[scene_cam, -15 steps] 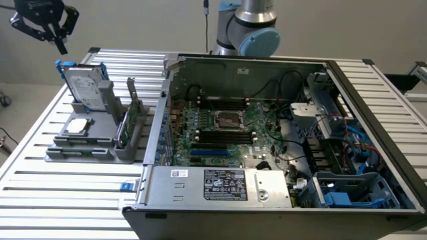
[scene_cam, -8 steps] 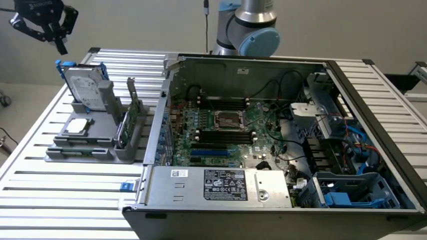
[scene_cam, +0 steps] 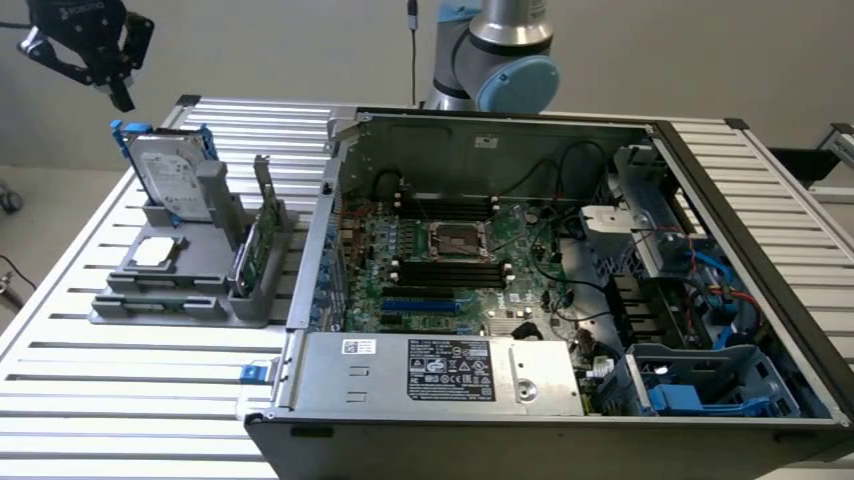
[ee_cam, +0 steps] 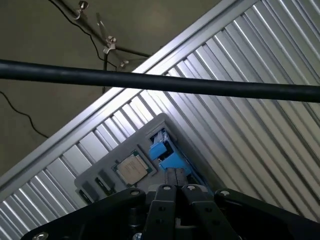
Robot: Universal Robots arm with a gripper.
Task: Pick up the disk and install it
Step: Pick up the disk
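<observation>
A grey holder [scene_cam: 174, 290] stands on the slatted metal counter [scene_cam: 134, 400], at the exterior view's left. A small square silver chip [scene_cam: 154, 253] lies flat on its low step. A thin green circuit card [scene_cam: 254, 245] stands on edge in a slot of the holder, on the side toward the open computer case [scene_cam: 494, 150]. Inside the case lies a green mainboard [scene_cam: 400, 290] with a square socket [scene_cam: 451, 240] near its middle. A silver power supply [scene_cam: 441, 375] with a printed label sits at the near side. Blue cables [scene_cam: 714, 275], I think, run along the wall at the exterior view's right.
</observation>
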